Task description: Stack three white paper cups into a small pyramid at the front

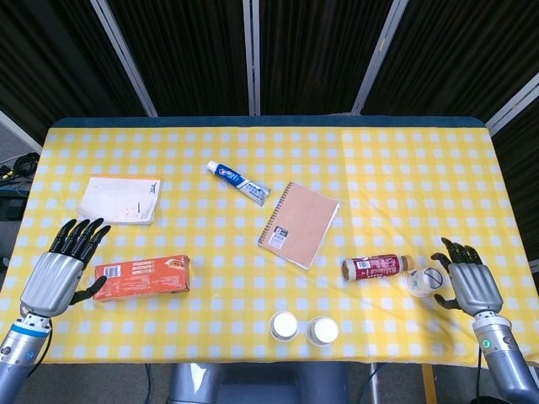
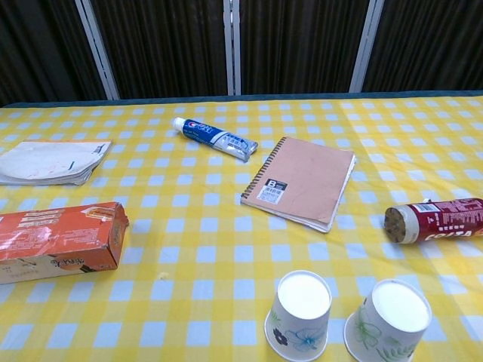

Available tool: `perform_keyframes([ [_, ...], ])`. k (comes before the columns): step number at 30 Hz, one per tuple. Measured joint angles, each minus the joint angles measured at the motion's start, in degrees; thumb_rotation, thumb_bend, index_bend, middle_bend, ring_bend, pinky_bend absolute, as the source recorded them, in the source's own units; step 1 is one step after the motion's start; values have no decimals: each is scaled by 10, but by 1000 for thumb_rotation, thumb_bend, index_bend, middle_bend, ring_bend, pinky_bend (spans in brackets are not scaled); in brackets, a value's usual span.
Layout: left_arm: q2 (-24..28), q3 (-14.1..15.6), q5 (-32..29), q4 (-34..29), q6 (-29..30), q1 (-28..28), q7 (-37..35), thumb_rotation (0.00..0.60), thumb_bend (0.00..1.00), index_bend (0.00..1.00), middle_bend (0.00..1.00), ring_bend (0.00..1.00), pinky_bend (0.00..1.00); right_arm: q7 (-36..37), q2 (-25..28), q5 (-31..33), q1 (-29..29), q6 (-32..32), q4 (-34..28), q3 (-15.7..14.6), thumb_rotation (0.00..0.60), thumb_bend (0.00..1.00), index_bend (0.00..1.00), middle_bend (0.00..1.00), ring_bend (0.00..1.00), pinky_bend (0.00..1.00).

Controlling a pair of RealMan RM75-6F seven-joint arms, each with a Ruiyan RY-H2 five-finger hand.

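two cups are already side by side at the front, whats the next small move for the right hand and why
Probably close the right hand around the third cup lying just beside it, next to the red bottle. The hand looks open and holds nothing, and the two front cups sit upside down side by side, with nothing on top yet.

A staged robot test area, likely a lab: a surface covered by a yellow-and-white checked cloth (image 1: 404,177) stands before black corrugated panels with metal struts (image 1: 251,55), holding assorted household props laid out apart.
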Motion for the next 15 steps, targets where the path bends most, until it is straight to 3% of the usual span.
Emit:
perform_keyframes([
  [10, 2, -7, 1, -1, -5, 5, -2, 600, 290, 0, 0, 0, 0, 14, -18, 5, 7, -9, 28, 1, 600, 135, 264, 0, 0, 0],
  [15, 2, -10, 3, -1, -8, 6, -1, 600, 290, 0, 0, 0, 0, 19, -24, 8, 9, -13, 37, 1, 600, 146, 308, 0, 0, 0],
])
